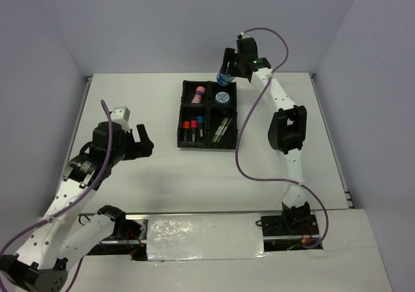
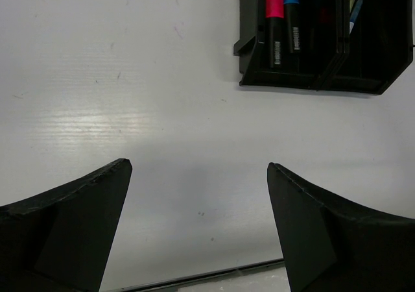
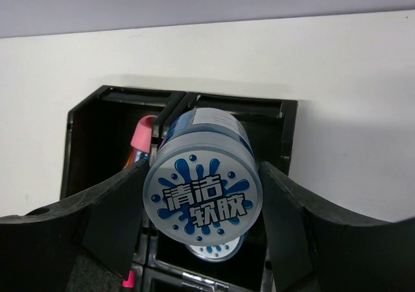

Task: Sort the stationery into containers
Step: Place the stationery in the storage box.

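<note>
Scene: I watch two arms over a white surface [image 1: 162, 188]; a black tray [image 1: 206, 146] with four square compartments lies at its middle, towards the far side.
Right claw [image 1: 227, 78]: it pinches the held tub [image 3: 202, 198], a blue-white tub with a printed lid, its fingers [image 3: 110, 224] pressed against either side.
Held tub: in the air above the far edge of the tray's far-right compartment, clear of the tray, its printed lid facing my right wrist camera.
Second tub [image 1: 223, 98]: it lies lid-up in the far-right compartment, right beneath the held one; in the right wrist view only its lower rim peeps out from under it.
Pink tube [image 1: 200, 92]: in the far-left compartment, next door to the second tub.
Highlighters [image 1: 192, 128]: black barrels with orange, pink and blue caps, side by side in the near-left compartment, caps towards the far side.
Pens [image 1: 222, 130]: thin ones, lying slightly slanted in the near-right compartment.
Left claw [image 1: 144, 143]: spread wide with nothing between its jaws, it hovers over bare surface to the left of the tray, apart from it.
Left wrist view: I see white surface framed by the spread claw, and the tray at top right with the pink and blue caps showing.
</note>
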Robot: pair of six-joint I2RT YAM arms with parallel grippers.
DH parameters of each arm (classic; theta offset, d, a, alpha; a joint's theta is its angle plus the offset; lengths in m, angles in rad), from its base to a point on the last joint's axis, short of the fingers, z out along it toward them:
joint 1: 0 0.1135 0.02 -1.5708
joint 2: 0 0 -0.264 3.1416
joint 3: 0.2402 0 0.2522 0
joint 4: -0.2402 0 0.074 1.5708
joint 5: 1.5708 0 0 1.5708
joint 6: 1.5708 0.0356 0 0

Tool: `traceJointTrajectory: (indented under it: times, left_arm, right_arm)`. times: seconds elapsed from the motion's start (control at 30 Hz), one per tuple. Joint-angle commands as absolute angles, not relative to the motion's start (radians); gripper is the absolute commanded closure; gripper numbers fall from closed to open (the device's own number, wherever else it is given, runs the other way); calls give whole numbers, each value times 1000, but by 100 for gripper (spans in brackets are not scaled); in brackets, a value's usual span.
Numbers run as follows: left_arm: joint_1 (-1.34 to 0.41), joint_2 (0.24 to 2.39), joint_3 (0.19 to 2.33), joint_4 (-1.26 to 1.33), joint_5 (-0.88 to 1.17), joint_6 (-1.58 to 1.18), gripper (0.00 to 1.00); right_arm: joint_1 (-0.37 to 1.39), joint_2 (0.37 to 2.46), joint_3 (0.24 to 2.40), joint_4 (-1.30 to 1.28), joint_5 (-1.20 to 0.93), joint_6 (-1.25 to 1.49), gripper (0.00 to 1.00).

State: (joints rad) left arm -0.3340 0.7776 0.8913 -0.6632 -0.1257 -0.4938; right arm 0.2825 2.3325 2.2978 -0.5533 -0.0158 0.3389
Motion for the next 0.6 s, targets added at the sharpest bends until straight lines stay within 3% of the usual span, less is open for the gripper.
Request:
traceJointTrajectory:
  times: [0.0, 0.13, 0.33, 0.47, 0.57]
  left_arm:
    - [-328, 773, 887, -618, -97, -462, 1]
    - [-328, 769, 887, -617, -91, -459, 1]
    - [-327, 773, 887, -615, -87, -456, 1]
    - [-327, 778, 887, -617, -87, -456, 1]
    - [-327, 781, 887, -618, -89, -457, 1]
  right_arm:
    - [295, 2352, 2370, -534, -20, 301, 100]
    - [322, 2387, 2376, -544, 47, 256, 98]
    - [331, 2416, 2384, -560, 45, 250, 85]
    - [330, 2425, 2387, -566, 35, 249, 70]
    - [330, 2430, 2396, -572, 34, 249, 50]
